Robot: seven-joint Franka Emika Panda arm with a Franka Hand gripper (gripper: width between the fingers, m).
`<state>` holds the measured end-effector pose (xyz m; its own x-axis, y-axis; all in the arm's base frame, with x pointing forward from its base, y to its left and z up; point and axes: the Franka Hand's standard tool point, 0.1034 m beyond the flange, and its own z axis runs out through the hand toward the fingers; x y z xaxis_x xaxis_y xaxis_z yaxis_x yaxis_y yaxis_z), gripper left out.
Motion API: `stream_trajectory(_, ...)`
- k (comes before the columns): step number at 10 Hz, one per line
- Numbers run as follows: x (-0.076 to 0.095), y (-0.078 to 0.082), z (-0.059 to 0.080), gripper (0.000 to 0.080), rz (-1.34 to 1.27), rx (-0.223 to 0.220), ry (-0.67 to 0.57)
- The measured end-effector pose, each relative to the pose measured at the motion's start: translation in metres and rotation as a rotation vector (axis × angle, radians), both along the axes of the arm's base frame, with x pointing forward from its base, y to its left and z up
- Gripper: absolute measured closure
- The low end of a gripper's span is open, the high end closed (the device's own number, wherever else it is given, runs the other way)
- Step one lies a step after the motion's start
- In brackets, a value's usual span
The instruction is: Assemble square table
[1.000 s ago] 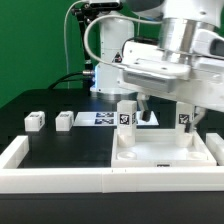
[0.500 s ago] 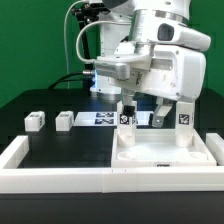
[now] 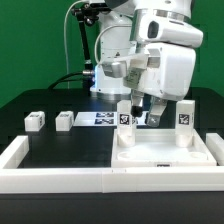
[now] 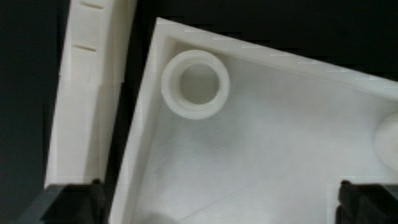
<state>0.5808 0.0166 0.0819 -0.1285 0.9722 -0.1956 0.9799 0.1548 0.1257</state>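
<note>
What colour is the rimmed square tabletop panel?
The square plastic tabletop panel is white; best in the wrist view.

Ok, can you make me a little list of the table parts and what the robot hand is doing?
tabletop: lying flat, at the exterior view's right
standing legs: two, upright at the tabletop's far corners
loose legs: two, side by side, off the tabletop at the exterior view's left
gripper: open, holding nothing, over the tabletop
round socket: empty

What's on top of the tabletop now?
Two legs stand upright at the tabletop's far corners. The open claw hangs above, holding nothing. Its body leaves the far edge between them in view.
</note>
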Motion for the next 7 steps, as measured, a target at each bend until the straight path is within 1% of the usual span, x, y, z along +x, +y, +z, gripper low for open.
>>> stream_trajectory(1, 0.0, -0.002, 0.001, 0.0151, -0.053, 0.009, -0.009)
stream_trajectory(2, 0.002, -0.011, 0.004, 0.0151, -0.166, 0.022, -0.034)
stream_trajectory(3, 0.002, -0.016, 0.006, 0.0151, -0.285, 0.025, -0.047)
stream_trajectory(5, -0.004, -0.024, 0.004, 0.0151, -0.457, 0.02, -0.047)
stream_trajectory(6, -0.008, -0.031, 0.003, 0.0151, -0.57, 0.029, -0.043)
stream_trajectory(7, -0.013, -0.04, 0.003, 0.0151, -0.657, 0.028, -0.029)
